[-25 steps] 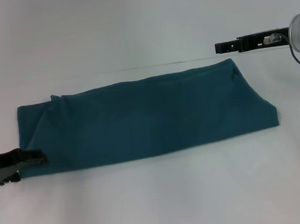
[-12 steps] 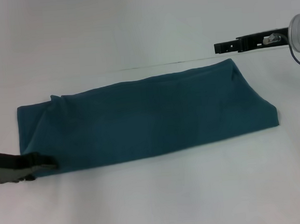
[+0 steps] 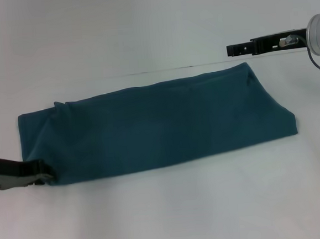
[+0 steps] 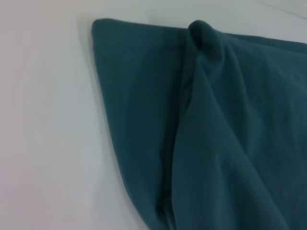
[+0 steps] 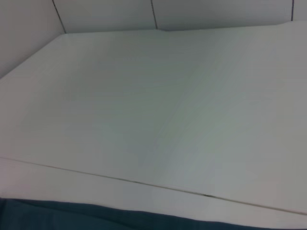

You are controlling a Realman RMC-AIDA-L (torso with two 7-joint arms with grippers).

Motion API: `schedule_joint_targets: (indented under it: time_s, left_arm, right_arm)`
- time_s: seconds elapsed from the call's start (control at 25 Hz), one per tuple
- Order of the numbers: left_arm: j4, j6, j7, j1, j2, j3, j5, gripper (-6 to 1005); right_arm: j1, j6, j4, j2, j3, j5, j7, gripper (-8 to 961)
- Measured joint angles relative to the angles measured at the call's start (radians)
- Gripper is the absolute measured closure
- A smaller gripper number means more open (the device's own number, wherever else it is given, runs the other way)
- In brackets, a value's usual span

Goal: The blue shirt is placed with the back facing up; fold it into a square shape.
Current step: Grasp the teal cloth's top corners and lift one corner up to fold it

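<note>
The blue shirt [image 3: 160, 122] lies on the white table as a long folded band running from the left to the right, with a small raised pleat near its far-left corner. In the left wrist view the shirt [image 4: 216, 134] fills much of the frame, showing that corner and a soft ridge. My left gripper [image 3: 47, 175] is low on the table, its tip touching the shirt's near-left corner. My right gripper [image 3: 229, 50] hovers beyond the shirt's far-right corner, pointing left, apart from the cloth. The right wrist view catches only a strip of the shirt [image 5: 72, 215].
The white table [image 3: 172, 207] spreads in front of the shirt. A thin dark seam [image 5: 144, 183] runs along the table behind the shirt's far edge. A pale wall with panel lines [image 5: 153, 12] rises at the back.
My left gripper has slid in from the left and slightly nearer, ending with its tip at the shirt's near-left corner. The right gripper crept a little to the left. The shirt's near-left corner has been gathered in a little; the rest has not moved.
</note>
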Motion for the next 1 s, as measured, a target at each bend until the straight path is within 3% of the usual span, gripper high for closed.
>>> schedule_joint_targets:
  time_s: [0.12, 0.44, 0.8, 1.0]
  left_arm:
    - [0.000, -0.017, -0.002, -0.003, -0.001, 0.014, 0.001, 654]
    - [-0.010, -0.074, 0.011, -0.019, -0.002, 0.065, 0.019, 886]
    - [-0.004, -0.080, 0.017, -0.026, -0.005, 0.061, -0.005, 908]
    - [0.059, -0.020, 0.051, -0.029, -0.005, 0.060, -0.084, 911]
  right_arm:
    - [0.000, -0.002, -0.001, 0.001, 0.000, 0.000, 0.000, 34]
    - [0.000, -0.009, -0.002, 0.004, 0.002, 0.000, 0.000, 34]
    - [-0.004, -0.013, -0.002, 0.006, 0.000, -0.003, 0.000, 35]
    - [-0.029, -0.029, -0.003, 0.006, 0.000, -0.003, -0.009, 34]
